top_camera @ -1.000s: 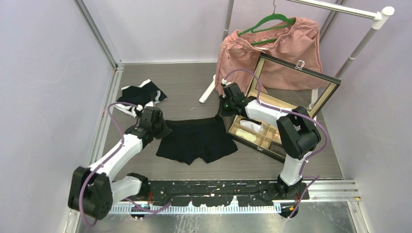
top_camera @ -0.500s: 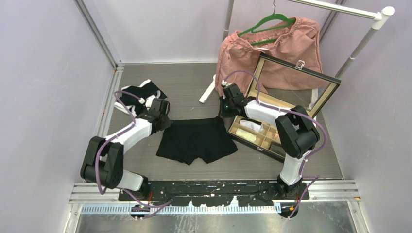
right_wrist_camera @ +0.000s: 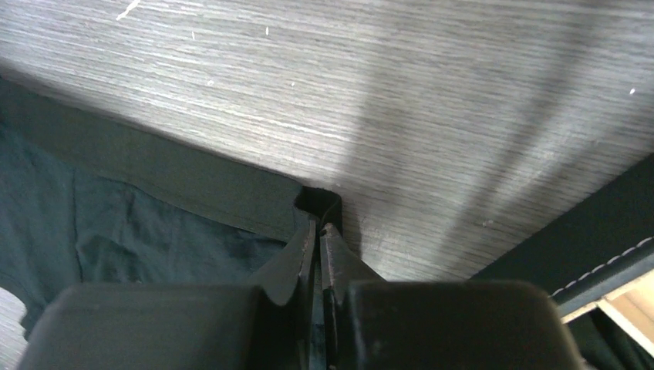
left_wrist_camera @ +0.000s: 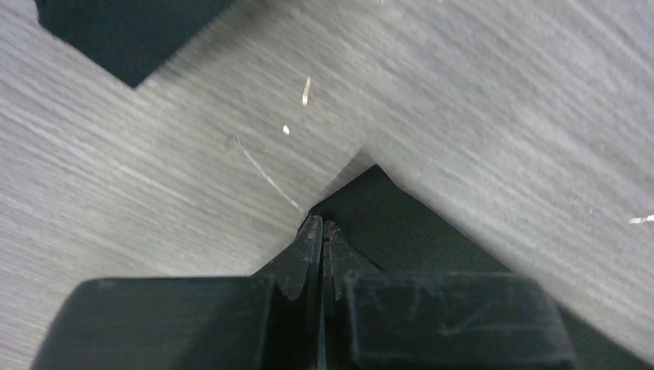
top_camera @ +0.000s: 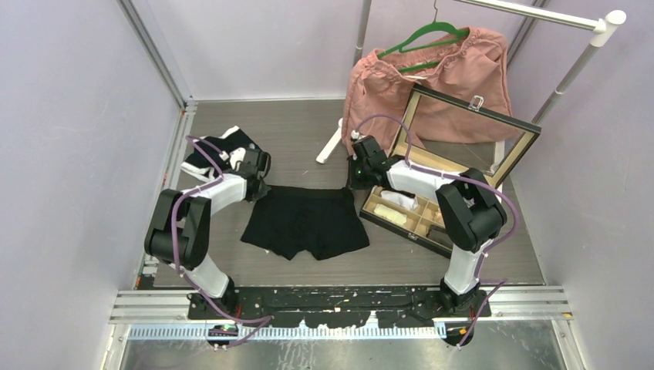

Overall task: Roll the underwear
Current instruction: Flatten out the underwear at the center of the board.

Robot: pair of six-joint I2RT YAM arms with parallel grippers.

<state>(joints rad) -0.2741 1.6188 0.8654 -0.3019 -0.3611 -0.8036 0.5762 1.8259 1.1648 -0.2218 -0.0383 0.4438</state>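
Note:
A black pair of underwear point(top_camera: 306, 222) lies spread flat on the grey table, waistband at the far side. My left gripper point(top_camera: 261, 187) is shut on its far left waistband corner; the left wrist view shows the jaws point(left_wrist_camera: 322, 225) closed with black cloth point(left_wrist_camera: 401, 216) pinched at the tips. My right gripper point(top_camera: 354, 182) is shut on the far right waistband corner; the right wrist view shows the jaws point(right_wrist_camera: 318, 227) closed on the black band point(right_wrist_camera: 193, 181). A second black and white pair point(top_camera: 217, 153) lies crumpled at the far left.
An open compartment box point(top_camera: 432, 193) with a raised glass lid stands right of the underwear. A pink garment point(top_camera: 455, 77) on a green hanger hangs from a white rack at the back right. Walls close in left and right.
My left arm swung toward the far left and the gripper closed on the waistband's left corner. The underwear shifted slightly left. My right gripper stayed at the right corner.

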